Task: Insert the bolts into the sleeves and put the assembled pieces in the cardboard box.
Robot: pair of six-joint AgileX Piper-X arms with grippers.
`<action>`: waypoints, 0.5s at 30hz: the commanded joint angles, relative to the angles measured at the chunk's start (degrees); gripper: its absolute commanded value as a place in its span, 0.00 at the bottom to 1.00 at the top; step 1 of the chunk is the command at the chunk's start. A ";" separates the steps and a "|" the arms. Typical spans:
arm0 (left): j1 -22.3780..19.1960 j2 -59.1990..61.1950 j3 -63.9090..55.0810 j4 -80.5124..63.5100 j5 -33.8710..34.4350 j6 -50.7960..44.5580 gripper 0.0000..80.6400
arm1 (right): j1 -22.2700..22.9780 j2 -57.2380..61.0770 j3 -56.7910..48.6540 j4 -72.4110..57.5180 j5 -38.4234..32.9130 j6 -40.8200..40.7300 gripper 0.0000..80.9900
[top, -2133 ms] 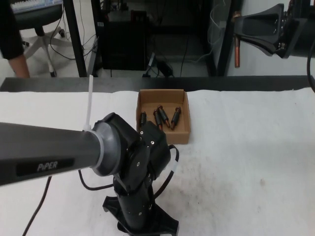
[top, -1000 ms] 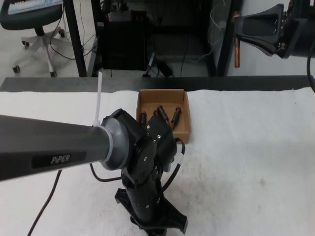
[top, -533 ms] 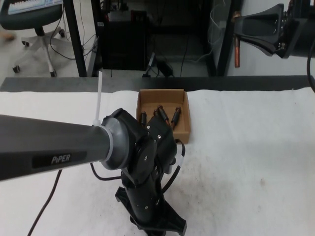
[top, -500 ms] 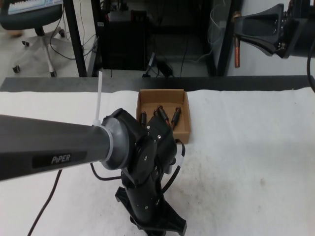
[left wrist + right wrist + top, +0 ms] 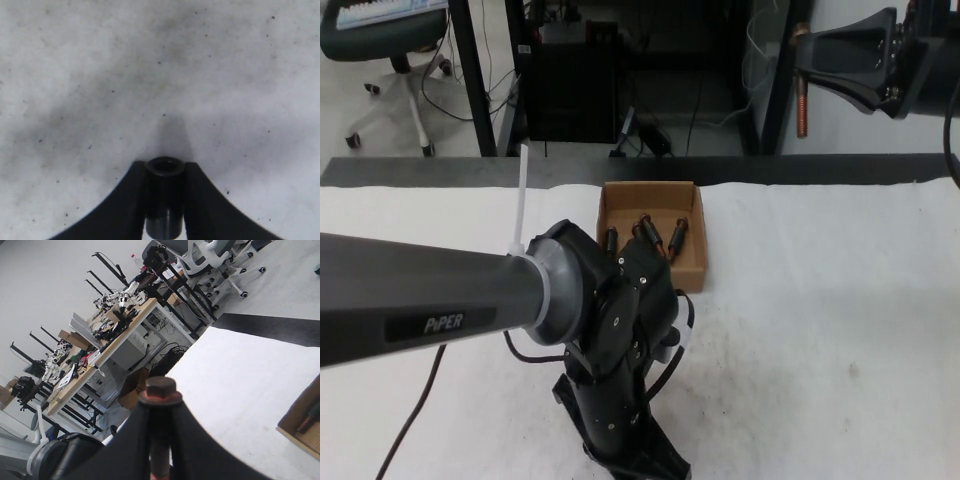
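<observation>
Gripping, left gripper [image 5: 165, 172]: closes narrowly on a black sleeve [image 5: 165, 220], open end toward the white cloth [image 5: 150, 75].
Right gripper [image 5: 159, 412]: clamps a copper-coloured bolt [image 5: 159, 390], raised off the bench.
High view: adds the cardboard box [image 5: 698, 240] holding assembled pieces [image 5: 650, 238], beyond the left arm [image 5: 430, 290].

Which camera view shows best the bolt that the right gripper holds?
The right wrist view: the bolt is close, its head clear, held by the right gripper. In the high view it is small and far, hanging from that gripper. The left wrist view faces the sleeve.
</observation>
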 commanded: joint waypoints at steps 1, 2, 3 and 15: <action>-0.34 0.54 -0.06 1.58 -0.43 3.20 0.00 | -0.03 -1.00 -0.15 -0.57 -0.75 0.44 0.01; -0.34 0.54 -0.06 1.46 -0.13 4.93 0.00 | -0.03 -1.00 -0.15 -0.57 -0.75 0.44 0.01; -0.34 0.54 -0.06 1.11 -0.05 6.57 0.00 | -0.03 -1.00 -0.15 -0.57 -0.75 0.44 0.01; 0.59 -1.98 0.04 -17.64 2.48 11.84 0.00 | -0.03 -1.00 -0.15 -0.70 -0.64 -5.40 0.01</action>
